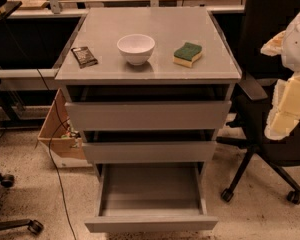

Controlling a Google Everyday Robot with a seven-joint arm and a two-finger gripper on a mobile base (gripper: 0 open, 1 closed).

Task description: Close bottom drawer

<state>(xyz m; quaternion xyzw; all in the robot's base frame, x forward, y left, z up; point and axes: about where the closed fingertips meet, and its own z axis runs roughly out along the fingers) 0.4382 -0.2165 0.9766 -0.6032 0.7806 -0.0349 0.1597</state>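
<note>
Camera view shows the bottom drawer [151,223] pulled well out, nearest of three in the grey cabinet [149,115]. The robot's hand [290,86] hangs at the right edge, beside an office chair [257,149]; it is spread wide open. Stiff, light-looking and handle-less, the drawer probably needs a flat push on its front.

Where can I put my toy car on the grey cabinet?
Bare room lies behind the white round bowl, toward the back edge of the grey cabinet top. The front row is crowded: dark flat packet, bowl, green and yellow sponge. The robot's hand hangs at the right.
</note>
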